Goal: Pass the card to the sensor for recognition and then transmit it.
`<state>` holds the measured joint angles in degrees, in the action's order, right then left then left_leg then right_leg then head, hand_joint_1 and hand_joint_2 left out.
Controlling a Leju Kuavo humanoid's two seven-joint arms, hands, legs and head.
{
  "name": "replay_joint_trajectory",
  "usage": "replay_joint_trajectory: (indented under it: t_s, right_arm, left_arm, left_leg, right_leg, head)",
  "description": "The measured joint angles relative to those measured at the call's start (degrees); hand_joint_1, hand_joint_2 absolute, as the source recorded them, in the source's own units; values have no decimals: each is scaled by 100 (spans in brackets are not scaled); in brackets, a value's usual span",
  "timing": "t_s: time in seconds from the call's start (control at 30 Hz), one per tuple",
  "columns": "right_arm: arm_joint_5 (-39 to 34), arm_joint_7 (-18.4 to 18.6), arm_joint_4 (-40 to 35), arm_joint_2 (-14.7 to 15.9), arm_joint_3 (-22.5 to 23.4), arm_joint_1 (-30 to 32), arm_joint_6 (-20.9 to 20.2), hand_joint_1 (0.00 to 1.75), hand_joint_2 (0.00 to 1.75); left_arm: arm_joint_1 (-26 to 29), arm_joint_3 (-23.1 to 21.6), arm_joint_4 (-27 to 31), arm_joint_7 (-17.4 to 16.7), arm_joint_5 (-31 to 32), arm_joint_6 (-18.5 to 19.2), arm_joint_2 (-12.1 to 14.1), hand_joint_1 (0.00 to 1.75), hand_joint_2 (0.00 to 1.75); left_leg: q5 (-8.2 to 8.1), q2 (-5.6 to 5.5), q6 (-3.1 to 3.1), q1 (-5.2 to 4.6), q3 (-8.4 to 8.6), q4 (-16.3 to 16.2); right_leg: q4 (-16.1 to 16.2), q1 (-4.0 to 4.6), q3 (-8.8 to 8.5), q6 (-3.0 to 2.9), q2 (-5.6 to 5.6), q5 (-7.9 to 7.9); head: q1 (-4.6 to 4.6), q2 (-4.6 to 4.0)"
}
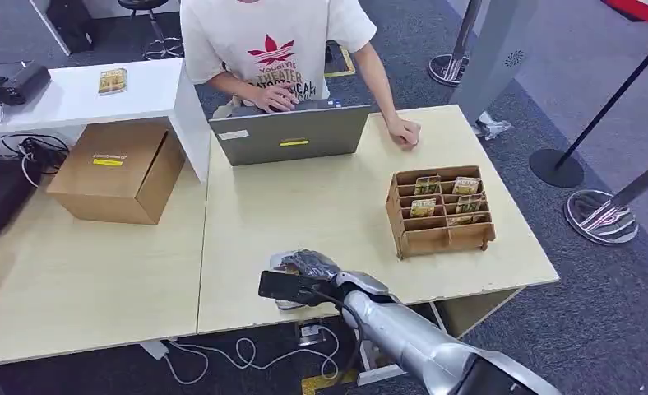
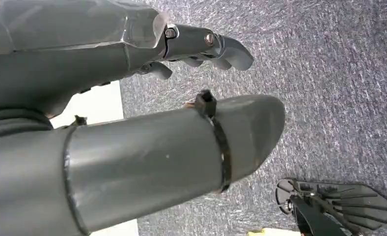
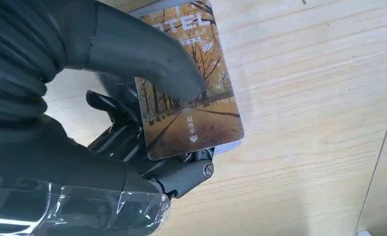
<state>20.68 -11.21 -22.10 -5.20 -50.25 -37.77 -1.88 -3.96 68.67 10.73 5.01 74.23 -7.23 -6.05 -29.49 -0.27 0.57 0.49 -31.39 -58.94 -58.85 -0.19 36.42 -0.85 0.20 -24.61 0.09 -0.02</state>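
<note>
My right hand (image 1: 306,270) hovers low over the light table's (image 1: 321,206) front edge and pinches a card (image 3: 191,98) printed with an autumn tree avenue. Its thumb (image 3: 147,59) presses on the card's face, with dark fingers (image 3: 181,174) under it. The card lies flat just above a pale grey sensor (image 1: 281,263), whose rim (image 3: 229,146) peeks out from beneath it. My left hand (image 2: 108,54) hangs over grey carpet, fingers apart and holding nothing.
A brown slotted card rack (image 1: 440,210) with several cards stands at the right of the table. A person in a white shirt (image 1: 263,41) sits behind a grey laptop (image 1: 292,133) at the far edge. A cardboard box (image 1: 119,169) sits to the left.
</note>
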Motion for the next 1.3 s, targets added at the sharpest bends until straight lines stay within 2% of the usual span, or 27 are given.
replay_joint_trajectory:
  t_s: [0.23, 0.5, 0.77, 1.07, 1.3]
  right_arm:
    - [42, 31, 46, -37, -2, -38, -13, 175, 175]
    - [-127, -348, 13, -127, -7, -79, -293, 175, 175]
    - [-595, -627, -463, -168, -7, -139, -632, 175, 175]
    - [-973, -688, -1014, -168, 33, -386, -826, 175, 175]
    - [-1010, -693, -1084, -168, 39, -441, -833, 175, 175]
  left_arm:
    - [0, 7, 0, 0, -37, 4, 0, 0, 0]
    - [3, 26, 0, 9, -70, 7, 0, 0, 0]
    - [12, 68, 0, 48, -74, 9, -2, 0, 0]
    - [13, 133, 0, -9, -186, -18, -4, 0, 0]
    - [15, 155, 0, -11, -216, -35, -7, 0, 0]
  left_leg:
    - [0, 0, 0, 0, 4, 0]
    - [2, 0, 4, 4, 2, 0]
    - [3, -1, 5, 6, -1, 0]
    - [3, -1, 5, 6, -1, 0]
    - [3, -1, 5, 6, -2, 0]
  right_leg:
    - [0, 0, -6, 0, 0, 0]
    - [-1, 2, -3, -1, 1, 1]
    - [-1, 4, 0, -2, 1, 1]
    - [-1, 4, 0, -1, 1, 1]
    - [-1, 4, 0, -1, 1, 1]
  head:
    - [0, 0]
    - [0, 0]
    - [0, 0]
    - [-2, 0]
    - [0, 0]
